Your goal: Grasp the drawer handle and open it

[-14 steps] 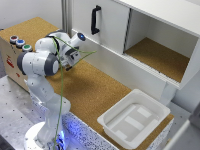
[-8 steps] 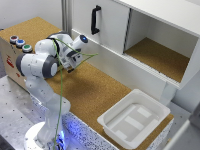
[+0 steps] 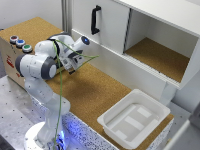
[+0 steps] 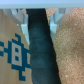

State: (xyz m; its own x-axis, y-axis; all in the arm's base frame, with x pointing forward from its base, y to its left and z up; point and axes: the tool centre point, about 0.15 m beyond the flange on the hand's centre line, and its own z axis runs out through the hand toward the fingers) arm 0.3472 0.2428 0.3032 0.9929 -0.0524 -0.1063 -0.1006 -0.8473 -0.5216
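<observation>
Since the frames just before, the white Franka arm's wrist has turned a little and the hand (image 3: 75, 62) has eased slightly toward the lower part of the white cabinet, with its fingers on either side of the black drawer handle on the box at the left, pulling away from the box. A separate black vertical bar handle (image 3: 94, 20) sits in the upper centre of the exterior view on the white cabinet front panel (image 3: 107, 27); its long axis runs up-down and it stands out from the panel toward the camera side. The hand hangs left of centre, low over the cork-topped desk (image 3: 100, 92), near the cabinet's lower white face. In the wrist view two pale fingertips (image 4: 20, 19) show apart with a thick black handle between, so the hand reads as fairly wide and holding the handle. The wrist view shows cork and a cardboard box with a blue printed figure (image 4: 15, 52), and the black drawer handle between the fingers. My read: the hand must keep pulling the drawer handle away from the box to open the drawer. A white plastic tray (image 3: 134, 117) lies lower right, out of the way.
</observation>
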